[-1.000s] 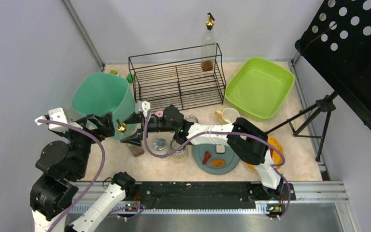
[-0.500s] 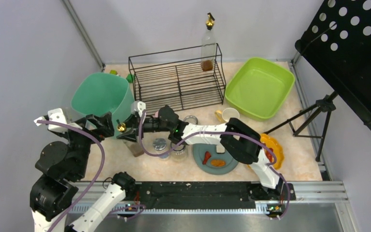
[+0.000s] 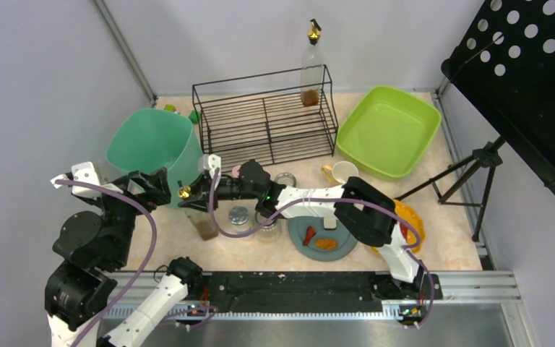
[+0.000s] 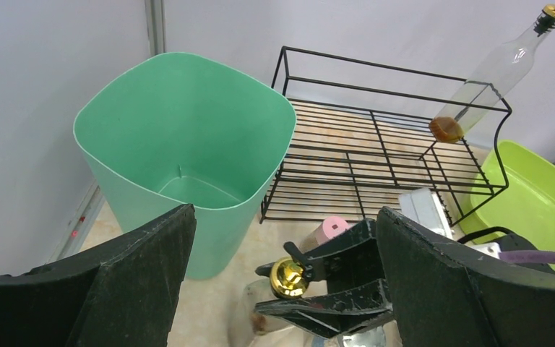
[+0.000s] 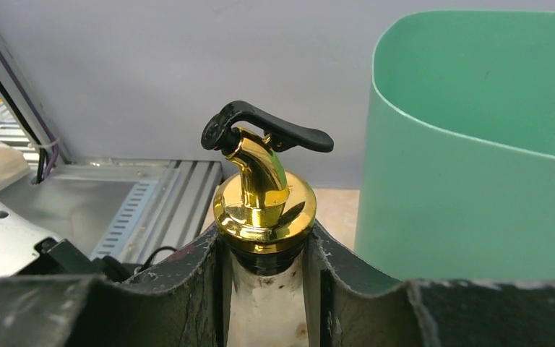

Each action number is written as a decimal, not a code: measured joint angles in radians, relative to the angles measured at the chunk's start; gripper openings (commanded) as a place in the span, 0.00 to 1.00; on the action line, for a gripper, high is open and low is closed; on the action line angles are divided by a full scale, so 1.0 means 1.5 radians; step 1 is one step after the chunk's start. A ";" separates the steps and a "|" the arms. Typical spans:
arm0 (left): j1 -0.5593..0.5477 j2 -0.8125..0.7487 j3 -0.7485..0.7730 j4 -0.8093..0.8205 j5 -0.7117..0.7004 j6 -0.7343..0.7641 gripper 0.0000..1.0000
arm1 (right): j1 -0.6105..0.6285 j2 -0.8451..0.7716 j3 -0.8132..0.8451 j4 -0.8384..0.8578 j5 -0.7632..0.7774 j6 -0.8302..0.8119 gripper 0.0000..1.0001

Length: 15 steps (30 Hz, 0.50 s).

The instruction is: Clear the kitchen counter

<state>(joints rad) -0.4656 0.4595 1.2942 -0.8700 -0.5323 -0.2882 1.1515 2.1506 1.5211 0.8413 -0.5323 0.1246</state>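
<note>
Your right gripper (image 5: pixel 265 249) clasps the neck of the oil bottle (image 5: pixel 264 206) just under its gold pourer — the bottle stands upright at the near left of the kitchen counter (image 3: pixel 246 253), beside the green bin (image 3: pixel 152 144). Your left gripper (image 4: pixel 285 217) hangs spread wide just left of it; the wire rack (image 3: pixel 267 123) lies farther back and right.

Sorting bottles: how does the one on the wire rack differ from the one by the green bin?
The rack bottle stands free on the wire rack; the counter bottle is on the counter, neck in the right claw. The rack bottle is far back, the counter bottle nearer. Both have gold spouts.
</note>
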 measured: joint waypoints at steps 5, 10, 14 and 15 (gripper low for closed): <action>0.000 0.000 0.005 -0.001 -0.005 0.002 0.99 | 0.000 -0.069 -0.058 -0.054 0.028 -0.023 0.00; 0.000 0.000 0.012 0.000 -0.013 0.005 0.99 | 0.000 -0.127 -0.063 -0.090 0.051 -0.029 0.00; 0.000 0.000 0.013 0.001 -0.020 0.005 0.99 | 0.000 -0.174 -0.059 -0.093 0.067 -0.032 0.00; 0.000 0.000 0.013 0.001 -0.020 0.005 0.99 | 0.000 -0.183 -0.052 -0.097 0.071 -0.035 0.00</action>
<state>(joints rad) -0.4656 0.4595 1.3132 -0.8692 -0.5629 -0.2802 1.1519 1.8763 1.4437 0.6964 -0.4252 0.0719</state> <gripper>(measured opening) 0.990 0.338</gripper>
